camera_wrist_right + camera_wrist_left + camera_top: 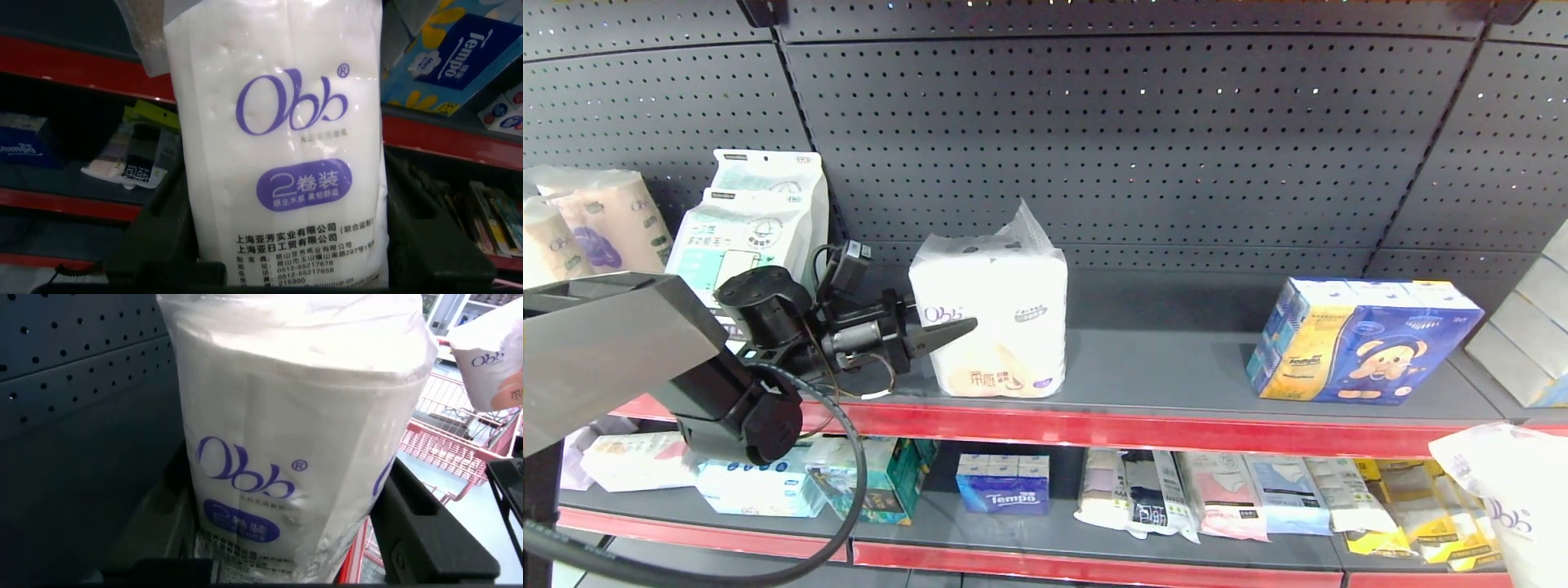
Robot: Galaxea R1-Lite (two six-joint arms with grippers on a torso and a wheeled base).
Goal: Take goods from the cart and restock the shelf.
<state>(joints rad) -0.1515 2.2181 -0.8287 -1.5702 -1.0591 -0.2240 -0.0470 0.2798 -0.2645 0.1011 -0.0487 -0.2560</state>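
Toilet-roll pack (992,327) stands upright on the middle shelf (1168,363), near its red front edge, with pouches (756,224) to its left and a blue tissue box (1364,339) well apart on its right. My left tool (956,331) is clamped around this pack. My right tool (286,245) grips a second roll pack (1515,502), held in the air in front of the lower shelf, below the blue box.

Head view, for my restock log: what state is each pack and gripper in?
White plastic-wrapped roll pack: upright on upper shelf, left gripper around it.
Second white plastic-wrapped roll pack: held off the shelf by right gripper.
Blue-and-yellow tissue multipack: standing upright, shelved.
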